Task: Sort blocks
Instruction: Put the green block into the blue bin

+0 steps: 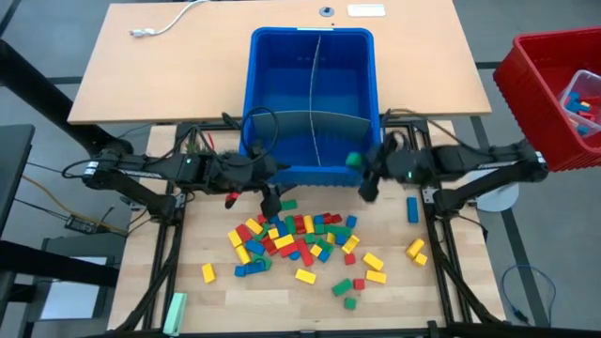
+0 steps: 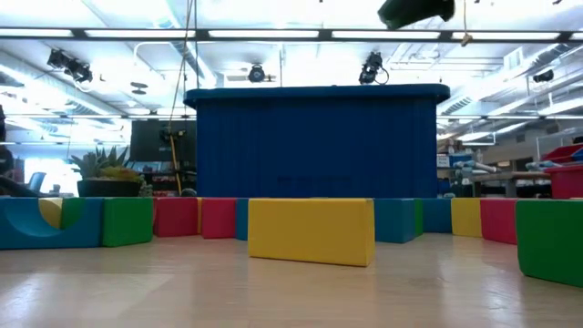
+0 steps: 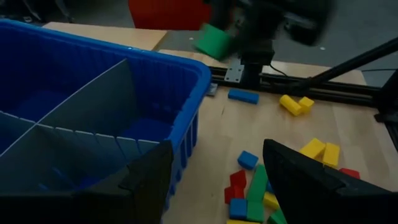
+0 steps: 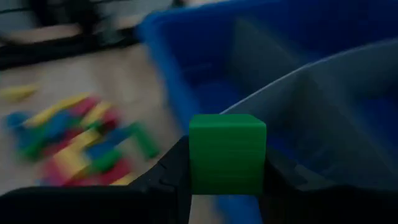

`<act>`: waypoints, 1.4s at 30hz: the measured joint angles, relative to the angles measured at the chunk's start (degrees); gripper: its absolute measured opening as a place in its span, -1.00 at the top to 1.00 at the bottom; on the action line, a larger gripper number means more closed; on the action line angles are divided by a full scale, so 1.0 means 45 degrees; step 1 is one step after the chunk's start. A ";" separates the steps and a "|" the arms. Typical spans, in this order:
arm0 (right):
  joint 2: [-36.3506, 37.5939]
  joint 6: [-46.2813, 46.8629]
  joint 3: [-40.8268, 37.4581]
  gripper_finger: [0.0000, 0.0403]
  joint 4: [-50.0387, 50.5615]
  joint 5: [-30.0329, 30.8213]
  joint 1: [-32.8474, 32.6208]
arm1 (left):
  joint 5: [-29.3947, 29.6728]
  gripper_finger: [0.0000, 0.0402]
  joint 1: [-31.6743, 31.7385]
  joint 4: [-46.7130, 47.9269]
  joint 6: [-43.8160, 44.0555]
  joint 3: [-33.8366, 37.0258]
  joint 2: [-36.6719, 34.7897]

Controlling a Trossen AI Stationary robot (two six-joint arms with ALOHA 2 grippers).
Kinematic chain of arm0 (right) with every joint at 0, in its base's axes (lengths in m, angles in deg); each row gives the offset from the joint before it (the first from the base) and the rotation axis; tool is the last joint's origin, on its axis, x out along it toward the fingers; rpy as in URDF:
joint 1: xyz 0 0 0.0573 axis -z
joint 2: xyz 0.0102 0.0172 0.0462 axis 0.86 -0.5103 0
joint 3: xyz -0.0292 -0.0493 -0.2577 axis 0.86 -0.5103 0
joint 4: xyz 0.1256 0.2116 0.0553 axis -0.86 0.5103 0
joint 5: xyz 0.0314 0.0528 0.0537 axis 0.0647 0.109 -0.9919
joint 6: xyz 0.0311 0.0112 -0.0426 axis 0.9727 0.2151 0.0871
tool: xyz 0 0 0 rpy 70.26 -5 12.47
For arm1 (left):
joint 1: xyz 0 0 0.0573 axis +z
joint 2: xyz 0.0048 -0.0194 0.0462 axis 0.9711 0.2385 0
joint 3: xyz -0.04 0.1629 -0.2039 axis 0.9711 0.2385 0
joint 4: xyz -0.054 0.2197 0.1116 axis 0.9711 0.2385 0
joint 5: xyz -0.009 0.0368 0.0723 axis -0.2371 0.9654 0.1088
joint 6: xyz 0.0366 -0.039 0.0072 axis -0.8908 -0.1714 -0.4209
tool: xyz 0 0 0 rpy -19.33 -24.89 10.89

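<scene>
We see the right gripper [image 4: 227, 180] clamped on a green block [image 4: 227, 152] at the near right corner of the blue bin [image 1: 313, 42], while the left gripper [image 3: 214, 180], fingers apart and empty, hangs over the pile of blocks [image 1: 296, 239] just before the bin.

The pale wood tabletop [image 1: 394, 282] sits against a second, tan desk [image 1: 188, 75] on the far side, where a white cable [image 1: 169, 23] lies. A red crate [image 1: 549, 94] stands off to the right above grey floor [image 1: 545, 291]. Across the room, long ceiling light strips [image 2: 264, 35] glow over a white ceiling, a potted plant [image 2: 105, 169] stands at the left, and cluttered benches [image 2: 483, 178] stand at the right.
</scene>
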State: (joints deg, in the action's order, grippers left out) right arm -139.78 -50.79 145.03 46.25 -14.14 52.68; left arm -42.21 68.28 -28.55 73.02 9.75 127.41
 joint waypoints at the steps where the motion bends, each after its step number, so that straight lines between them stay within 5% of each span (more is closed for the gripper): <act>1: 0.0023 -0.0538 0.0003 0.40 -0.0308 0.0111 0.0428 | 0.0000 -0.28 0.0000 -0.0012 0.0000 0.0000 0.0000; 8: -0.0120 -0.2722 -0.0007 0.40 -0.2027 -0.0327 0.3979 | 0.0000 -0.28 0.0000 0.0001 0.0065 0.0000 0.0000; 21: -0.3508 -0.2684 -0.0007 0.40 -0.4646 -0.6027 1.1286 | 0.0087 -0.28 0.0059 -0.0368 -0.0798 0.0000 0.0000; 32: -0.5309 -0.0391 -0.0007 0.10 -0.7085 -0.8377 1.3285 | 0.0257 -0.28 0.0102 -0.0354 -0.0913 -0.0005 0.0461; 42: -0.3695 -0.1667 0.0517 -0.35 -0.5661 -0.9647 1.3338 | 0.0551 -0.28 0.0102 -0.0297 -0.0631 -0.0005 0.0549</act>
State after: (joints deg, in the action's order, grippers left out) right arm -156.41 -58.29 147.35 20.78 -57.55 112.71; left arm -39.73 68.74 -29.88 70.18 9.73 129.88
